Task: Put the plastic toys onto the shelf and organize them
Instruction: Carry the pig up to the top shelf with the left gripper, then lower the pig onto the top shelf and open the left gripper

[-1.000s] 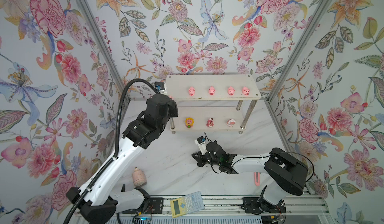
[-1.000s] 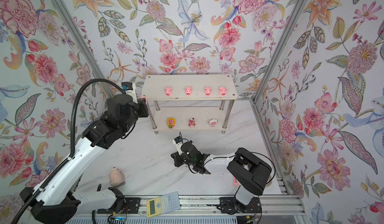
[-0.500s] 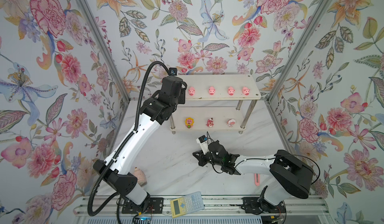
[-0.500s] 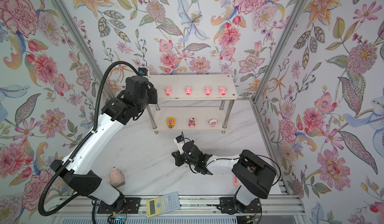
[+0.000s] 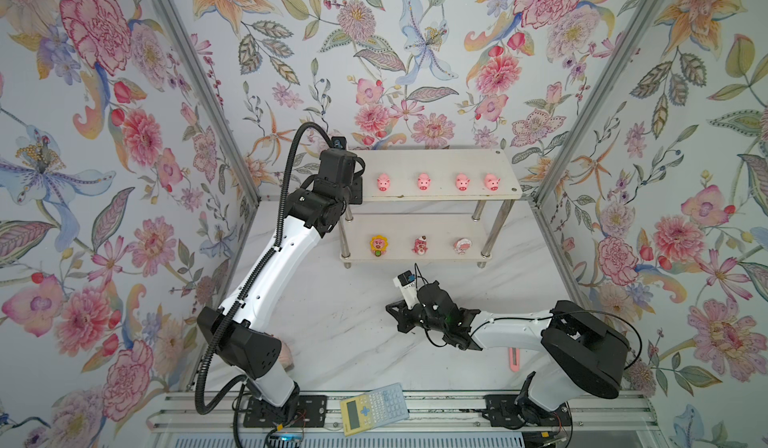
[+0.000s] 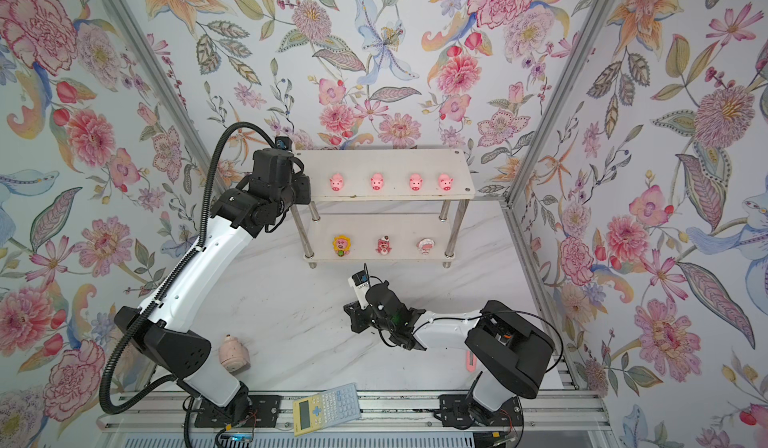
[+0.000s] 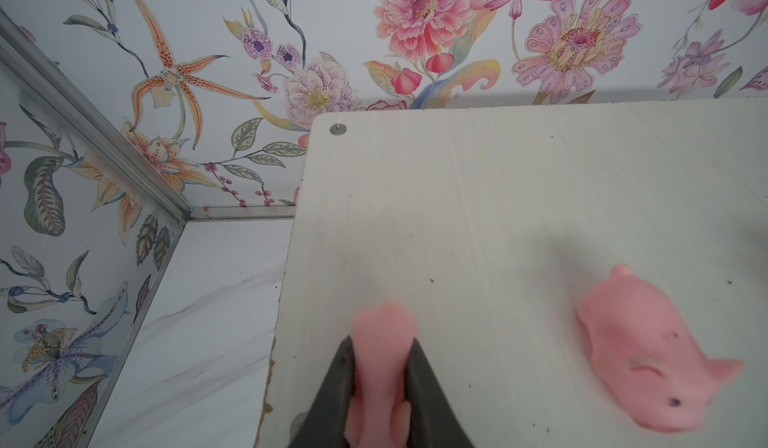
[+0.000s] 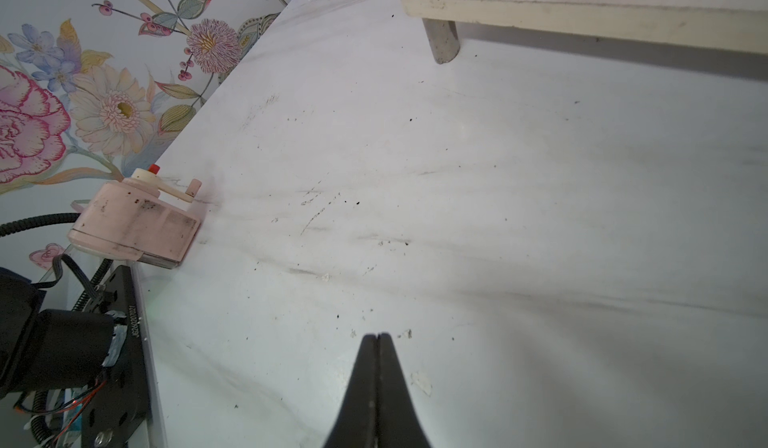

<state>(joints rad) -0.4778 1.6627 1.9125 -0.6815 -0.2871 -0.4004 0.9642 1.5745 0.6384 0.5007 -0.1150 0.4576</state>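
Note:
The white two-tier shelf [image 5: 436, 159] stands against the back wall in both top views. Several pink pigs [image 5: 423, 182] sit in a row on its top tier. On the lower tier are a yellow-maned toy [image 5: 377, 245], a dark pink-red bear [image 5: 420, 245] and a round pink-and-white toy [image 5: 462, 245]. My left gripper [image 7: 380, 344] is shut on another pink pig [image 7: 382, 367] just over the left end of the top board [image 7: 478, 184], beside the nearest pig [image 7: 652, 354]. My right gripper [image 8: 378, 336] is shut and empty, low over the marble table in front of the shelf.
A pale pink hand-crank gadget [image 8: 137, 221] lies at the table's front left [image 6: 233, 352]. A yellow-and-grey calculator [image 5: 374, 408] rests on the front rail. A pink utility knife [image 5: 514, 358] lies by the right arm's base. Floral walls close in on three sides.
My left arm has come down a little and moved from beside the shelf's left legs to the left end of the top tier. The right arm has barely moved.

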